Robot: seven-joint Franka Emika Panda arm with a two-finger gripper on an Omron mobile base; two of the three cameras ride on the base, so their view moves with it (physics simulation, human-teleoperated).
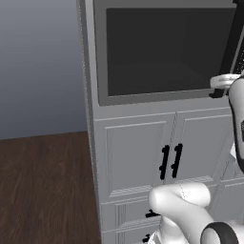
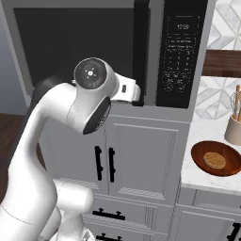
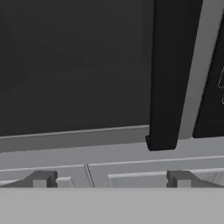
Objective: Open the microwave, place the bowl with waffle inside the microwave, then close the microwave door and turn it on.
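The microwave (image 2: 108,52) is sitting closed in the upper half of the right base view, its door (image 1: 162,47) flush in the grey frame, the black bar handle (image 2: 140,47) running down the right edge of the window beside the control strip (image 2: 181,52). The bowl with waffle (image 2: 215,158) is waiting on the white counter (image 2: 202,136) at the right edge of that view, near a utensil holder (image 2: 234,123).

Step in hand, as I judge it: opening the door. The tool (image 3: 111,179) is hanging just below the handle's lower end in the hand view, its two tips (image 3: 40,178) standing well apart, gripping nothing.

Next move is likely calling for a rise so the tips bracket the bar, then a pull outward.

Room: the door is probably going to swing toward the arm (image 2: 56,122), which is crowding the cabinet doors (image 2: 136,155) below; the counter edge is lying to the right.
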